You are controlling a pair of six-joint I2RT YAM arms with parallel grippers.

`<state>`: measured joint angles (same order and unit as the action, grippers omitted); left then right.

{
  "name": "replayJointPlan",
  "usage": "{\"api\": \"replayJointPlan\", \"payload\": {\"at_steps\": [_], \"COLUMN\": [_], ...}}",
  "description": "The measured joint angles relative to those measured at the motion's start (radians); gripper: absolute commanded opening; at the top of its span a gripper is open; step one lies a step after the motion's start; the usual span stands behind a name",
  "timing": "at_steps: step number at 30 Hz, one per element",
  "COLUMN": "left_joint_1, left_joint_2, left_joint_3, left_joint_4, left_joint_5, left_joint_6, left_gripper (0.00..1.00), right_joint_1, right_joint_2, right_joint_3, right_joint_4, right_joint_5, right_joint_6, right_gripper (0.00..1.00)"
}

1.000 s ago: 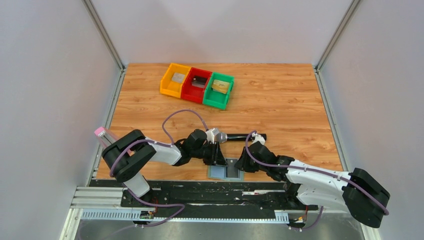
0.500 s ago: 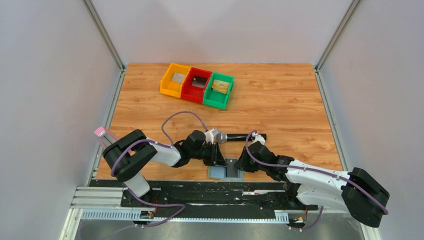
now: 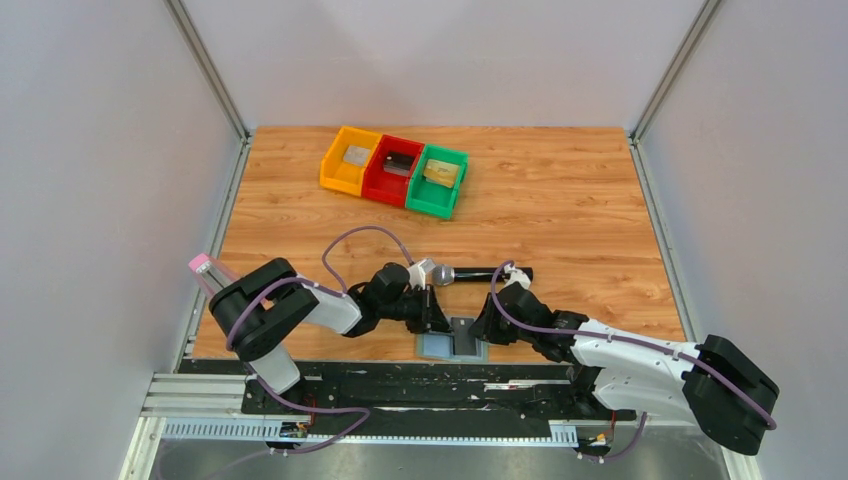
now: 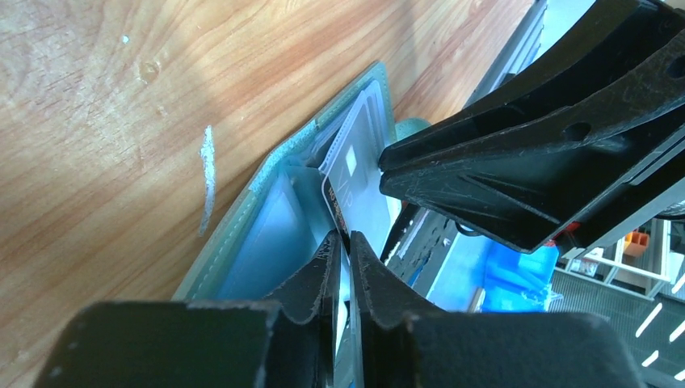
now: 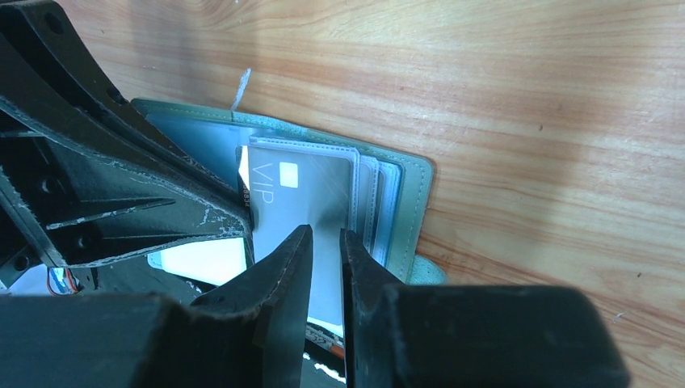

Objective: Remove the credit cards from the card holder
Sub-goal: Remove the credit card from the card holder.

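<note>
The pale blue-grey card holder [image 3: 452,345] lies open at the table's near edge. My left gripper [image 3: 437,316] is at its left side and my right gripper [image 3: 481,328] at its right. In the left wrist view my left gripper [image 4: 347,241] is shut on the edge of a silver VIP credit card [image 4: 359,153], which sticks out of the holder's pocket [image 4: 271,214]. In the right wrist view my right gripper [image 5: 325,234] is nearly closed, tips down on that card [image 5: 307,190] and the holder [image 5: 413,194]. The left gripper's fingers [image 5: 105,186] sit beside it.
A yellow bin [image 3: 349,158], a red bin [image 3: 395,168] and a green bin [image 3: 438,180] stand in a row at the back, each with a card inside; the green one holds a gold card [image 3: 441,172]. A black microphone [image 3: 470,273] lies just behind the grippers.
My left gripper has closed on the card. The right arm and the holder have not visibly moved.
</note>
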<state>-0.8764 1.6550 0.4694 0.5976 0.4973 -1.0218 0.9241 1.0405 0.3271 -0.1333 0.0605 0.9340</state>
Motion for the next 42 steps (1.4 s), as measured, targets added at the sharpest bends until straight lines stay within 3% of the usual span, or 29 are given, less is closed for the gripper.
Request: {"api": "replayJointPlan", "payload": {"at_steps": [4,13,33,42], "left_joint_1": [0.001,0.002,-0.001,-0.001], "left_joint_2": [0.017,0.021,-0.258,-0.33], "left_joint_3": [-0.014,-0.035,-0.039,-0.04], "left_joint_4": [0.043,0.098,-0.205,-0.296], "left_joint_5": [0.008,0.006,-0.114,-0.142], "left_joint_6": [-0.028,-0.071,0.011,0.026], "left_gripper": [0.01,0.0,0.0,0.0], "right_joint_1": [-0.003,-0.01,-0.024,-0.024], "right_joint_2": [0.002,0.002,-0.029,-0.091], "right_joint_3": [0.0,-0.001,-0.008,-0.006], "right_joint_4": [0.0,0.003,-0.009,-0.045], "right_joint_5": [-0.002,-0.002,-0.003,-0.018], "right_joint_6": [0.0,0.002,-0.002,-0.038], "right_gripper": [0.2,0.2,0.21,0.29]}}
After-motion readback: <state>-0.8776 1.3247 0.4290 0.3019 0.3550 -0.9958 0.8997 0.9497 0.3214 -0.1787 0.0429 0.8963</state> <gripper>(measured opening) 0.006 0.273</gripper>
